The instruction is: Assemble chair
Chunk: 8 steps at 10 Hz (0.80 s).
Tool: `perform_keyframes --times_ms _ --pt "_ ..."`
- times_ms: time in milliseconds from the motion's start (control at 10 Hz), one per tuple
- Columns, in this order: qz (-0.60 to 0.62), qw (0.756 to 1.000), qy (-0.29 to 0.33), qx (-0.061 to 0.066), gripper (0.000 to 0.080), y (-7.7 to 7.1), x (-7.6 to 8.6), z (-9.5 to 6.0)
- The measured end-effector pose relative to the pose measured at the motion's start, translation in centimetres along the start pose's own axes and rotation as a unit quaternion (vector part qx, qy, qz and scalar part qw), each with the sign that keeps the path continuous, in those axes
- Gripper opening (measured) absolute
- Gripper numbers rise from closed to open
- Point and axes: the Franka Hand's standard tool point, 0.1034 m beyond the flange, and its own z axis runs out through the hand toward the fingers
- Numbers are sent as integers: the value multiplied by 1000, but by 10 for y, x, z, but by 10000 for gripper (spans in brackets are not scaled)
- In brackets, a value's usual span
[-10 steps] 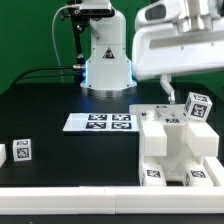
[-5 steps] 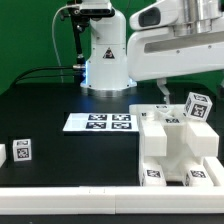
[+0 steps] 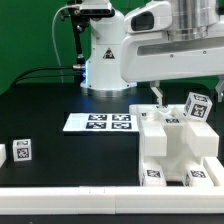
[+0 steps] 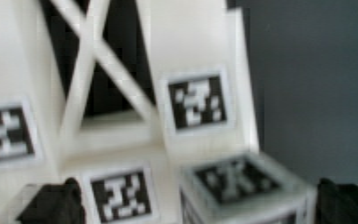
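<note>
End effector [image 4: 197, 203] wide open, dark fingertips far apart, clamped on nothing, hanging over the chair [image 3: 176, 145] parts at the exterior view's right. One white arm [image 3: 170, 50]; one black bench [image 3: 60, 100]; one marker board [image 3: 100, 122] lying flat near the middle of the bench, carrying two rows of tags. Chair in pieces: one big blocky cluster at the exterior view's right, parts packed touching, exact number impossible to tell; one tilted tagged piece [image 3: 197, 105] on its far side; two more parts well apart at the exterior view's left, namely a small tagged block [image 3: 22, 150] and a white scrap [image 3: 3, 155] cut off by the picture's edge. All white, square-edged, marked with square black-and-white tags. From the wrist, blurred: four tags on white faces, plus one cross-braced piece [image 4: 96, 60] with dark gaps.
</note>
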Motion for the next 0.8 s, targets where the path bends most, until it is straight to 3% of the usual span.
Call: perform_keyframes --times_ms 400,600,700,800 --pt "10 1000 10 -3 649 -7 -1 7" --pt "8 1000 19 -3 403 -9 1 7" --pt "18 1000 18 -2 403 -8 1 7" --pt "30 999 18 -1 262 -9 1 7"
